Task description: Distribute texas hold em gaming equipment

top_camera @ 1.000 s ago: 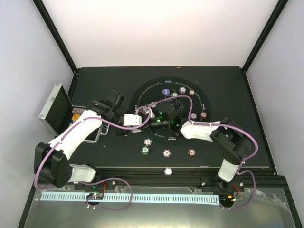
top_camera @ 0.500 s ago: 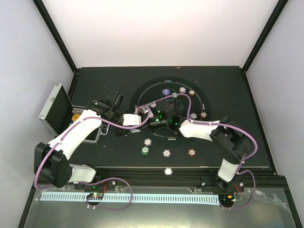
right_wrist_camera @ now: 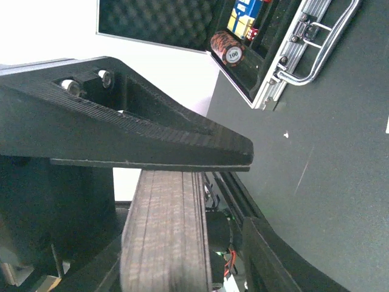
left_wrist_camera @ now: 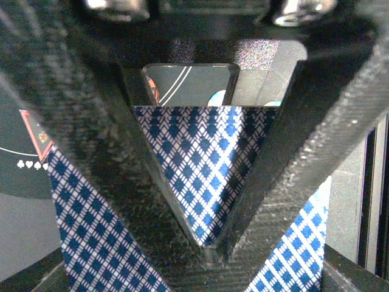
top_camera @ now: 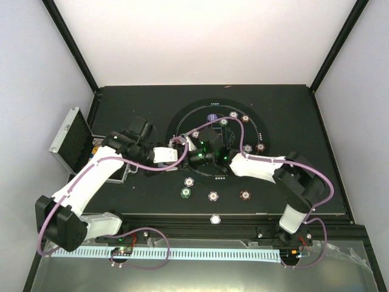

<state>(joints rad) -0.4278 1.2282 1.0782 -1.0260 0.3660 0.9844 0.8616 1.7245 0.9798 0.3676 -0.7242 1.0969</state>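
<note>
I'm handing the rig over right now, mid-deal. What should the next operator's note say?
Left gripper: shut on a deck of blue-backed playing cards, over the left edge of the round mat.
Right gripper: close beside it; partly open.
Done: chips laid on the mat's far and right side, four more along its near edge.
Left: no dealt card in view; a chip stack sits in the open case.

Metal case [top_camera: 70, 139] lies left of poker chips [top_camera: 213, 196].
</note>
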